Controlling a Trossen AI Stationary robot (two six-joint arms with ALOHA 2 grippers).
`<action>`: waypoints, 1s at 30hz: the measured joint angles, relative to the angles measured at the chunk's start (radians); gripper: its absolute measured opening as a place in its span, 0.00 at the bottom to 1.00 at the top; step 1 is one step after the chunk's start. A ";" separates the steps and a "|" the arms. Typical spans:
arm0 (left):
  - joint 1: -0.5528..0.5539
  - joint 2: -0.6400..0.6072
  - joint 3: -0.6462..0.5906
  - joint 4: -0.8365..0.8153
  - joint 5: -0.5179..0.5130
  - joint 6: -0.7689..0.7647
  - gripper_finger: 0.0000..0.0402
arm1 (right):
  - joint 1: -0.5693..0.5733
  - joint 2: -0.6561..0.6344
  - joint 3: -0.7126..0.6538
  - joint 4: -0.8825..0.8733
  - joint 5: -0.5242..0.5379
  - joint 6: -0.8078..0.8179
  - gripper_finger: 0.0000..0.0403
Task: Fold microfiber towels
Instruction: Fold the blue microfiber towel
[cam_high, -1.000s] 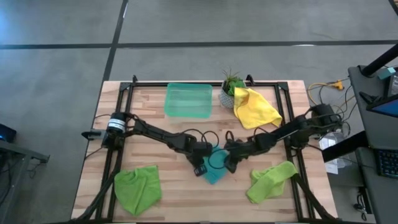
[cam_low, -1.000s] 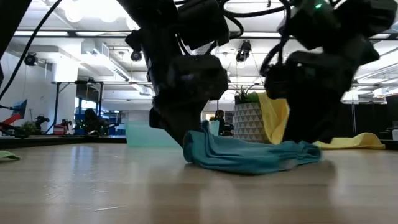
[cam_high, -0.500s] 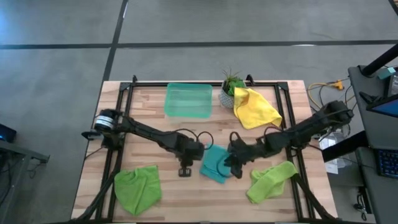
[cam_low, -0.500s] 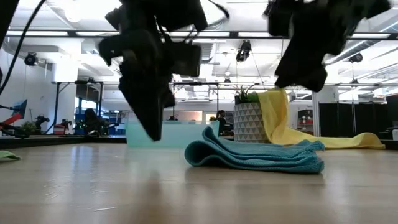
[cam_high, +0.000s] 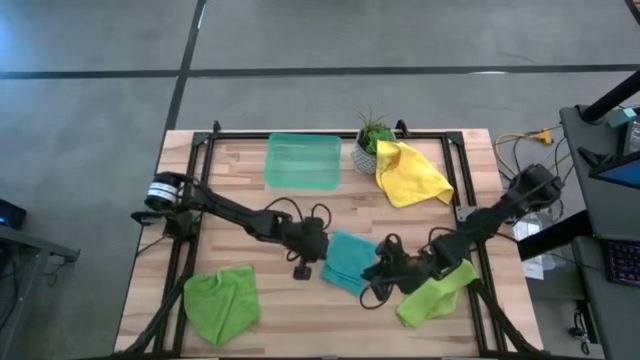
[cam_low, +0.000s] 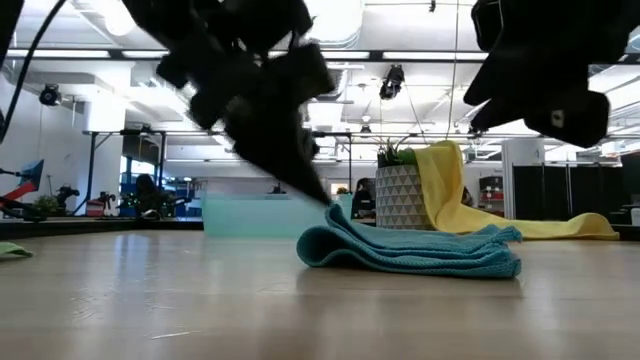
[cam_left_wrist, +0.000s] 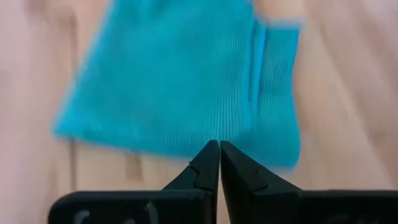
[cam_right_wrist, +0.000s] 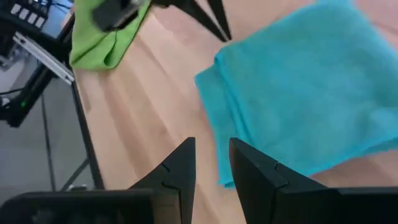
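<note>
Folded teal towel (cam_high: 346, 262) lies mid-table (cam_high: 240, 200). Left gripper (cam_high: 302, 270) — fingers closed, empty — sits at its left edge; right gripper (cam_high: 372, 290) — fingers slightly apart, empty — at its near-right.

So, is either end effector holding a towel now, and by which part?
No, nothing is held. The left end effector is shut and empty, the right end effector open; the teal towel lies free.

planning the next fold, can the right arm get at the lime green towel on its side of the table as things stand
Probably yes. The right tool hangs open and empty by the folded teal towel, and the lime green towel lies right beside that arm, partly under it, with nothing on top. The left tool is across the teal towel, clear of it.
</note>
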 joint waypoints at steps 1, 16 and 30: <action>0.001 0.018 0.001 0.004 0.020 0.000 0.00 | 0.005 0.006 0.008 -0.001 0.000 0.007 0.23; 0.003 -0.044 -0.017 -0.037 -0.023 -0.067 0.00 | 0.003 0.038 0.138 -0.253 0.125 0.027 0.23; 0.004 0.044 -0.056 0.199 0.011 -0.260 0.00 | -0.390 0.037 0.103 -0.239 -0.298 -0.434 0.23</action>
